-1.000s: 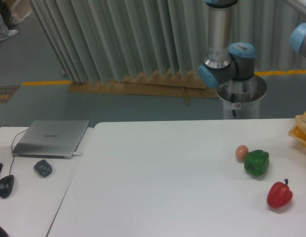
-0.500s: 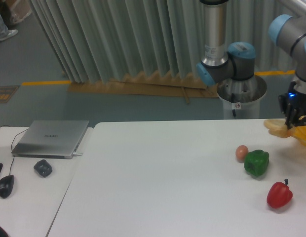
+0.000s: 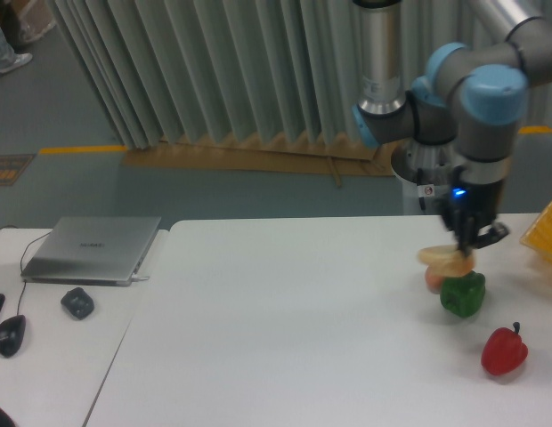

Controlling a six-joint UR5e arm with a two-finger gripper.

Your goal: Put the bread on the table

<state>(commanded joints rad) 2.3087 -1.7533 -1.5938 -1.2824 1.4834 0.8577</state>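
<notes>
table (image 3: 285, 329): smooth matt white | red pepper (image 3: 504, 350): glossy | laptop (image 3: 92, 250): brushed metal look

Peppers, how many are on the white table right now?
2. The green pepper sits well below the gripper and its held bread; the red pepper lies nearer the camera, right.

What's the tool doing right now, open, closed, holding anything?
Tool: closed on the bread, carried high above the table.

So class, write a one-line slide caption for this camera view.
Gripper holds bread high above the table.
</notes>
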